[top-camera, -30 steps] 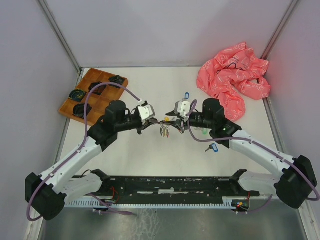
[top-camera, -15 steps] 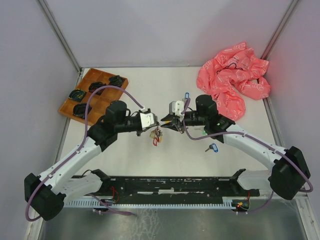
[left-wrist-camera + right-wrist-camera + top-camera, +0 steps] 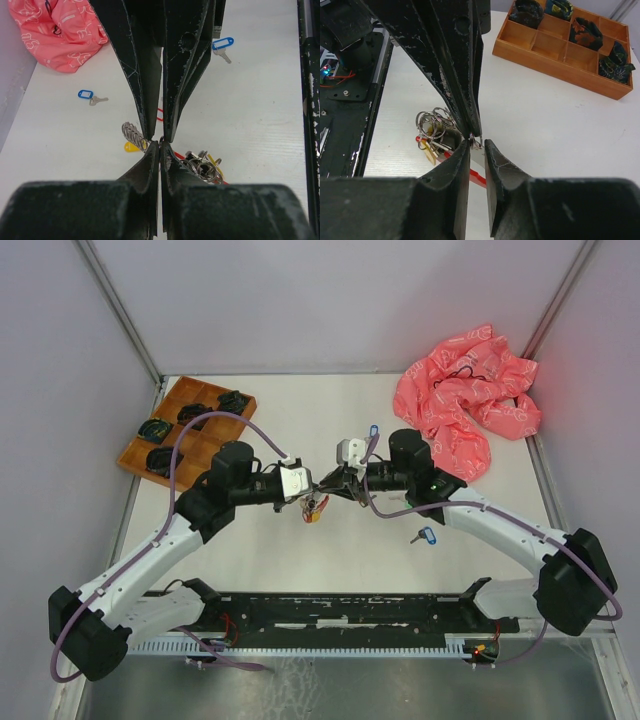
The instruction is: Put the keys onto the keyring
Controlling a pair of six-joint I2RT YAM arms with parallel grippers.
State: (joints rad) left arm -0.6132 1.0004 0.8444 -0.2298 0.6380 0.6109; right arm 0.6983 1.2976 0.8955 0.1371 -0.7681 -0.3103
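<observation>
my left gripper (image 3: 160,145) is pinched shut on the silvery ring-and-chain keyring (image 3: 200,162) with its red and black piece, dangling it, i judge, so a loop faces the right gripper (image 3: 477,148), whose jaws stand narrowly apart at it. a blue-tagged silver key (image 3: 86,94) waits on the white table (image 3: 250,125).

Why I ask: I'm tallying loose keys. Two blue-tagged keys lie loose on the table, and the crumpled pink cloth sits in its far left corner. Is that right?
Not quite. The crumpled pink cloth sits in the far right corner, not the far left, as the top external view shows. The two blue-tagged keys do lie loose.
</observation>
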